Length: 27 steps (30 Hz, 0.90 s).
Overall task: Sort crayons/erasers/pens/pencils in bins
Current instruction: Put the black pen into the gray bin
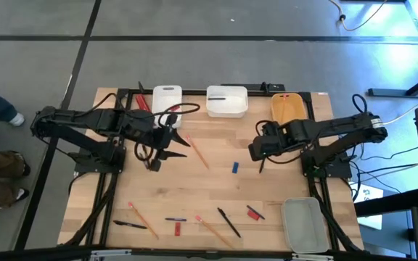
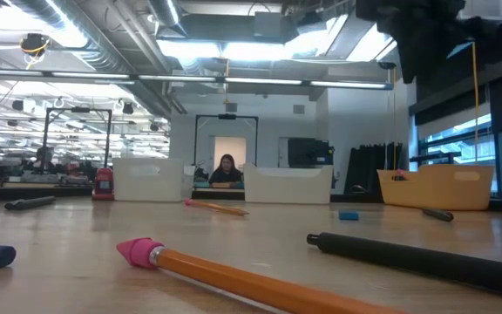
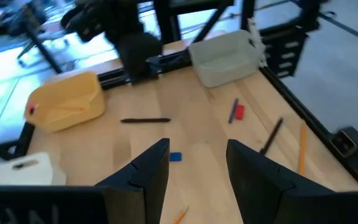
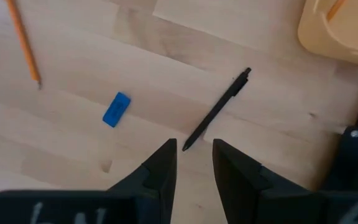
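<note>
We're looking down on the wooden table (image 1: 216,192), and the yellow-orange bin (image 1: 290,107) at the far edge is our marker. The right gripper (image 4: 194,163) hangs over the boards on the near side of that bin, fingers parted with nothing between them, poised right above the tip of a black pen (image 4: 216,109) that lies slanted on the wood with its other end pointing toward the bin. A small blue eraser (image 1: 234,167) lies beside that pen, on the side away from the yellow-orange bin, and an orange pencil (image 1: 197,151) lies farther out still. The left gripper (image 3: 197,163) is well across the table from the bin, raised above the wood, its fingers spread and empty too; past them we see the blue eraser, the black pen and the yellow-orange bin with a pencil in it. Next along the far edge from the yellow-orange bin comes the wider white bin (image 1: 227,101), then the narrow white bin (image 1: 167,100). The translucent grey bin (image 1: 302,224) sits at the near edge on the yellow-orange bin's side. Along that near edge more pens, pencils and red pieces lie scattered, among them a second black pen (image 1: 228,222) and a pink-tipped pencil (image 2: 251,281) close to the low camera.
</note>
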{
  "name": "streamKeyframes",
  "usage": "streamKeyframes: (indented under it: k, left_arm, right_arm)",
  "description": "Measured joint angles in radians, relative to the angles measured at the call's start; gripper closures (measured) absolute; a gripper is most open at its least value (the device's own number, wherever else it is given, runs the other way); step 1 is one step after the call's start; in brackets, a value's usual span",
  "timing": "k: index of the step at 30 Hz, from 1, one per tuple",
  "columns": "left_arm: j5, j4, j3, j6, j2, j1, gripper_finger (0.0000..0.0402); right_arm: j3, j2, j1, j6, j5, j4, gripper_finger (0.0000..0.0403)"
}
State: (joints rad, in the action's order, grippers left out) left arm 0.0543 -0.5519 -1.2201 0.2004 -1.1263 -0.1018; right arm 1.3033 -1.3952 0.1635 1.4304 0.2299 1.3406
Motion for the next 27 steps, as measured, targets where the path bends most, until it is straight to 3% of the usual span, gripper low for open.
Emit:
streamKeyframes:
  k: [11,17,27]
  left_arm:
    - [0.142,-0.017,0.000,0.098,0.000,0.041,0.0250]
    - [0.151,-0.017,0.000,0.097,0.000,0.045,0.0250]
    - [0.175,-0.016,0.000,0.065,0.000,0.045,0.0250]
  right_arm:
    - [-0.121,0.000,-0.042,0.121,-0.151,-0.061,0.0298]
    - [-0.211,0.000,-0.087,0.148,-0.210,-0.081,0.0298]
    - [-0.392,0.000,-0.174,0.152,-0.259,-0.290,0.0298]
